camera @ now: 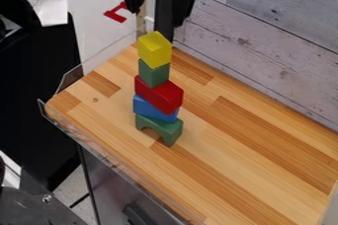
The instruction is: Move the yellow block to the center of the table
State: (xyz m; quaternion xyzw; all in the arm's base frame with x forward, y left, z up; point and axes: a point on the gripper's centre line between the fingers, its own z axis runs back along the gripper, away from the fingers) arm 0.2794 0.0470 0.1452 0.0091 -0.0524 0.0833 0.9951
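The wooden desk takes up most of the scene from 3 to 7 o'clock, its planks running slantwise from about 10 towards 4 o'clock. Beyond it, from 12 to 3 o'clock, rises a wall of pale, weathered boards. A clear rim edges the desk towards 10 o'clock, and a large black object stands outside it at 9 o'clock. The black gripper hangs from the picture's top edge, a little to the 11 o'clock side of 12. Its jaws are open, spread apart above the block tower.

That tower stands upright on the desk, its foot towards 9 o'clock from the desk's middle. The red block sits mid-stack, its long side pointing towards 4 o'clock. The green arch forms the base, its opening facing about 7 o'clock. Between those two lies the blue block. The yellow block crowns the tower, resting on the small green block, which in turn rests on the red one. Past the desk, at 11 o'clock in the picture, is a small red angular piece.
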